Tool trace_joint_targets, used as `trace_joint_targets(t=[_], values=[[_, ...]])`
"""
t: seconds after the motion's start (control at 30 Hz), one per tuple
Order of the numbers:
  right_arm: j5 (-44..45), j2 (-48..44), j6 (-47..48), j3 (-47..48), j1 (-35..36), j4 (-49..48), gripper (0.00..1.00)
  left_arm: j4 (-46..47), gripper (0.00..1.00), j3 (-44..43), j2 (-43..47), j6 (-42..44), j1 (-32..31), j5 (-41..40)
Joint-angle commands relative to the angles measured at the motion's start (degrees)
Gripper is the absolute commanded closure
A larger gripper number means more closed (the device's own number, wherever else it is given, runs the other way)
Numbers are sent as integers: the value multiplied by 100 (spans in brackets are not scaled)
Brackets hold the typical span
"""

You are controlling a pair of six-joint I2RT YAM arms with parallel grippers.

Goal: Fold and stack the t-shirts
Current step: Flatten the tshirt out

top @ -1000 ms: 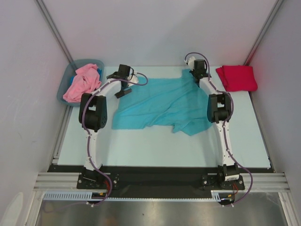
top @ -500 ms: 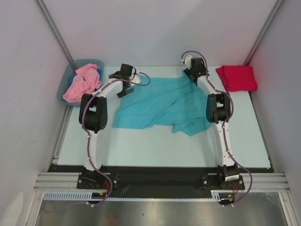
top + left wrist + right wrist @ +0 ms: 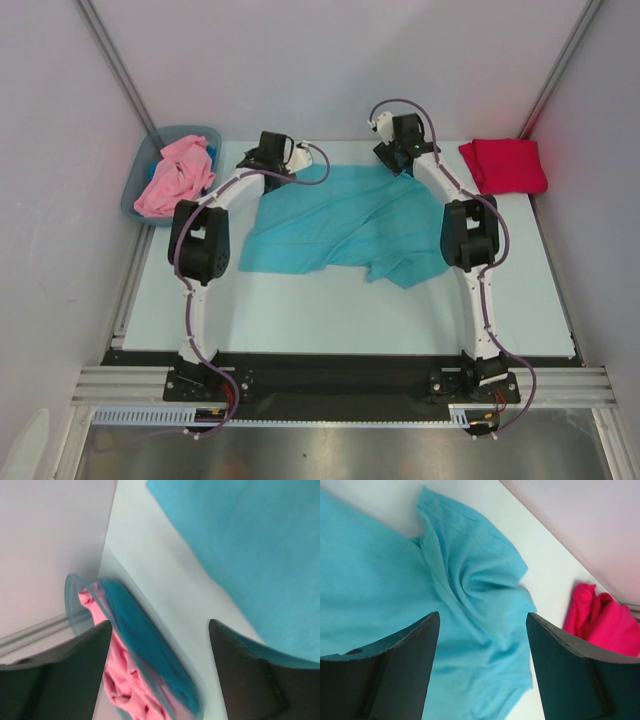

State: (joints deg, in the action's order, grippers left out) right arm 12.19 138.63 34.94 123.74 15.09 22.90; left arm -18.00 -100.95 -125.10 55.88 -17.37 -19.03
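1. Since teal shirt (image 3: 340,225) lies rumpled on bench (image 3: 320,310), its far right part bunched over itself, a fold started now would likely lock in creases. It needs smoothing first, I'd judge.
2. Risk: right claw (image 3: 483,615) sits over the puckered sleeve at the far right of teal shirt. Closing there could pinch several layers and drag the shirt crooked.
3. Risk: left claw (image 3: 160,625) is off the cloth, over bare bench between the teal shirt's edge and bin (image 3: 133,190). Coming down here would grab nothing or knock the bin rim, which is near.
4. Risk: if one claw catches cloth and the other misses, the uneven pull would skew the shirt.
5. Left claw: jaws wide apart, nothing between them, touching nothing visible.
6. Right claw: jaws wide apart and empty. Teal cloth shows below the gap, but I cannot tell if they touch.
7. Locations:
   - Teal shirt is mid-bench between the arms, toward the back.
   - Red shirt (image 3: 503,165) is folded at the far right corner, apart from teal.
   - Pink shirt (image 3: 175,175) is crumpled in the bin at far left.
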Motion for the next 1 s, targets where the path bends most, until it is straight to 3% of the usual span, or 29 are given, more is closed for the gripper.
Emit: trace_joint_targets(t=[0.0, 0.07, 0.1, 0.13, 0.47, 0.97], values=[[143, -626, 57, -402, -85, 259, 24, 482, 40, -161, 92, 292, -118, 742], [222, -784, 92, -517, -146, 329, 24, 455, 69, -337, -162, 327, -135, 996], [292, -819, 101, -553, -156, 417, 24, 438, 94, -381, -242, 371, -153, 1058], [328, -863, 92, -605, -182, 470, 24, 455, 100, -443, -321, 380, -153, 1111], [785, -1505, 496, -1493, -463, 514, 23, 508, 100, -620, -876, 705, -144, 1665], [794, -1356, 523, -958, -534, 944, 23, -318, 100, -1269, -1569, 951, -65, 1648]])
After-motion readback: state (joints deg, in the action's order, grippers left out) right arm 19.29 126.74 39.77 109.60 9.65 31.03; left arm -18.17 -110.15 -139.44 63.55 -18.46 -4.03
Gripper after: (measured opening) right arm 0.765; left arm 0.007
